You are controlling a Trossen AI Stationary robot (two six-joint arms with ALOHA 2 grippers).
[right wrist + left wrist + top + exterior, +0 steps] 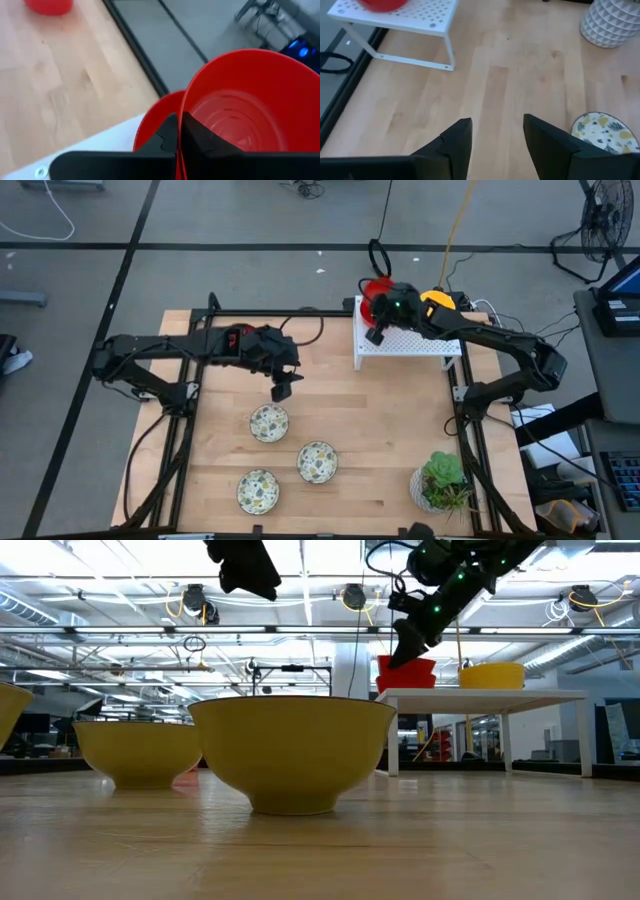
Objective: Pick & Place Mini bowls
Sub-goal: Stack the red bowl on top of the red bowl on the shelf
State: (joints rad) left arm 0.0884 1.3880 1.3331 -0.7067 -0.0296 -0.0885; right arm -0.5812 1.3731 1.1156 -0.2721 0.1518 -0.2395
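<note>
Looking down from above: right gripper (379, 330) at the rack (420, 342) on the table's far right edge, over the red bowl (374, 292); left gripper (282, 388) farther off, mid-table. Right wrist: fingers pinched on that bowl's near rim (181, 131), release onto the other red bowl likely. Left wrist: fingers (457, 141) spread, empty.

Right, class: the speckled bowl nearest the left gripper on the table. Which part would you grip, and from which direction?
Grip the rim of the speckled bowl, coming straight down from above. It sits upright with its mouth open upward, so the thin wall suits one finger inside and one outside. The left gripper hovers open just beyond it. The two other speckled bowls stand apart, leaving room.
</note>
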